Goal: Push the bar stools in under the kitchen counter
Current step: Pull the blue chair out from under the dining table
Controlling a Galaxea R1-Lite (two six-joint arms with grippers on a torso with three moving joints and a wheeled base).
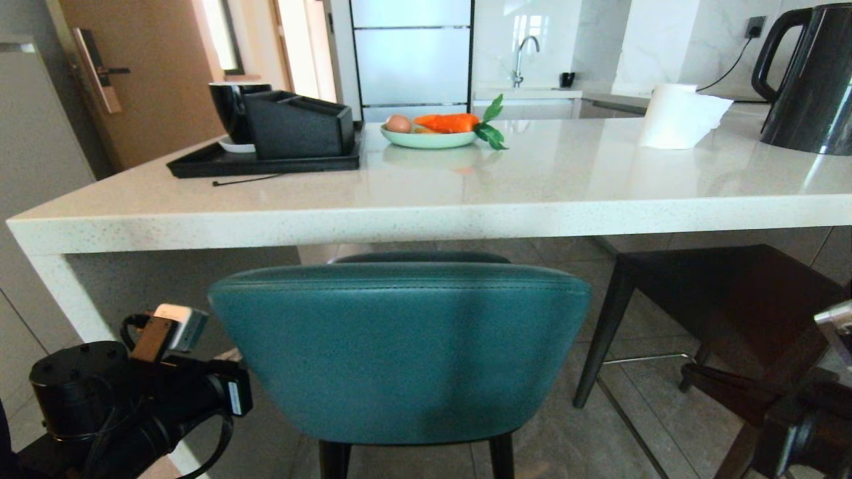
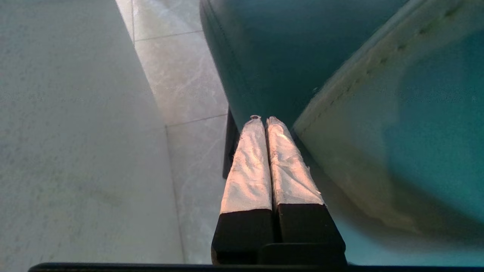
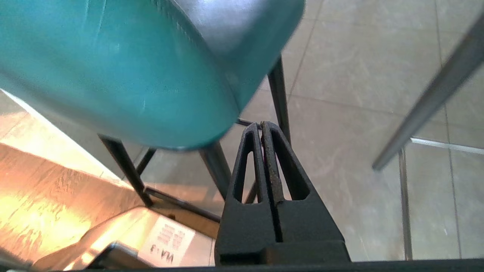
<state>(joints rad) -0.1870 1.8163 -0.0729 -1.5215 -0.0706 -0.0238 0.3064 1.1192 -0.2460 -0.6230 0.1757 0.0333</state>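
Two end effectors, left (image 2: 263, 120) & right (image 3: 261, 126), both pressed together w/ nothing held, flank the teal stool (image 1: 399, 346) sitting partly under the bench (image 1: 532, 193), so we should push its back evenly, low & straight, grey stool (image 1: 719, 299) next.

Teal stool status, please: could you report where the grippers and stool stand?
Left gripper shut, beside teal stool. Right gripper shut, empty. Stool's back outside counter. Dark stool alongside.
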